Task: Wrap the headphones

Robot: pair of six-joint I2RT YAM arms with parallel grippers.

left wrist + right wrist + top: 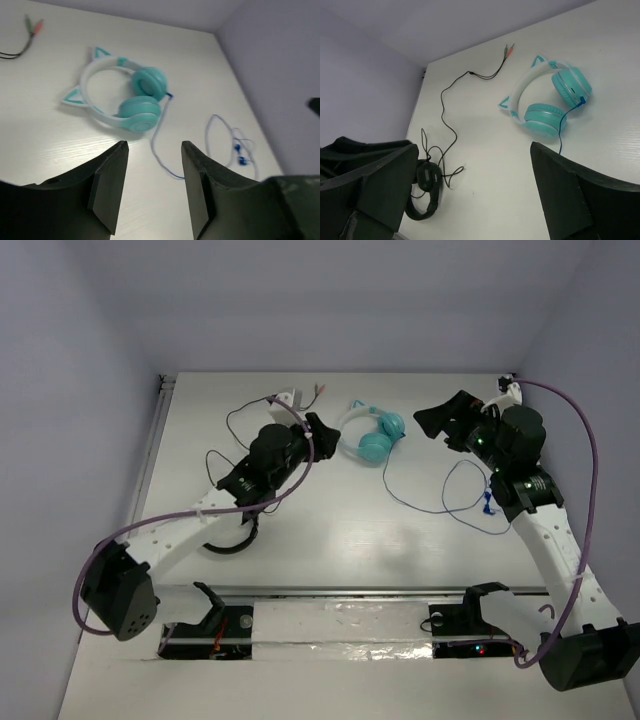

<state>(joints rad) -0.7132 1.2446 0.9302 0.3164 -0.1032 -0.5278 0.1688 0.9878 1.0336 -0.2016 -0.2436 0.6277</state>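
Note:
The teal headphones (pixel 378 440) lie flat at the back middle of the table, with a pale headband and cat-ear points. They also show in the left wrist view (pixel 136 102) and the right wrist view (pixel 547 107). Their thin blue cord (pixel 440 508) runs loose toward the right and ends in a small tangle (pixel 239 150). My left gripper (pixel 325 435) is open and empty just left of the headphones, which lie beyond its fingertips (pixel 152 145). My right gripper (pixel 432 423) is open wide and empty to their right (pixel 472 147).
A thin black wire (pixel 240 420) with reddish and green plugs (pixel 508 49) lies at the back left. Black headphones (pixel 422 192) lie under the left arm (pixel 232 538). Lilac walls close in the table on three sides. A purple robot cable (pixel 592 460) arcs on the right.

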